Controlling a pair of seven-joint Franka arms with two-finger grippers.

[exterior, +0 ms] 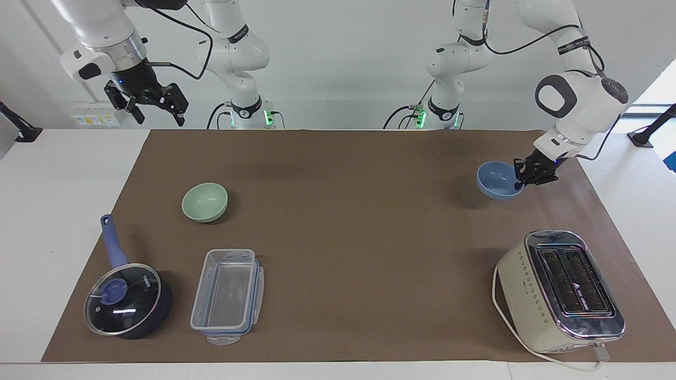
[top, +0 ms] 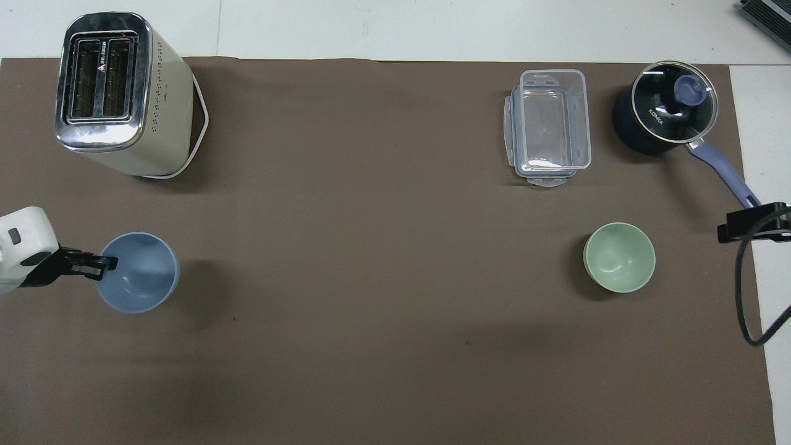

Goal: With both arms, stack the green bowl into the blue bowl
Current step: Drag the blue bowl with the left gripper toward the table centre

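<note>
My left gripper (exterior: 520,179) (top: 108,264) is shut on the rim of the blue bowl (exterior: 496,180) (top: 141,273) and holds it lifted a little above the brown mat, at the left arm's end of the table. The pale green bowl (exterior: 205,201) (top: 619,257) rests upright on the mat toward the right arm's end. High in the air near the mat's corner by its own base, my right gripper (exterior: 156,111) hangs open and holds nothing; the overhead view shows only a black tip of the right gripper (top: 751,222).
A cream toaster (exterior: 561,291) (top: 120,93) stands farther from the robots than the blue bowl. A clear plastic container (exterior: 228,295) (top: 550,127) and a dark-blue lidded saucepan (exterior: 127,298) (top: 667,114) lie farther out than the green bowl. The brown mat (exterior: 359,221) covers the table.
</note>
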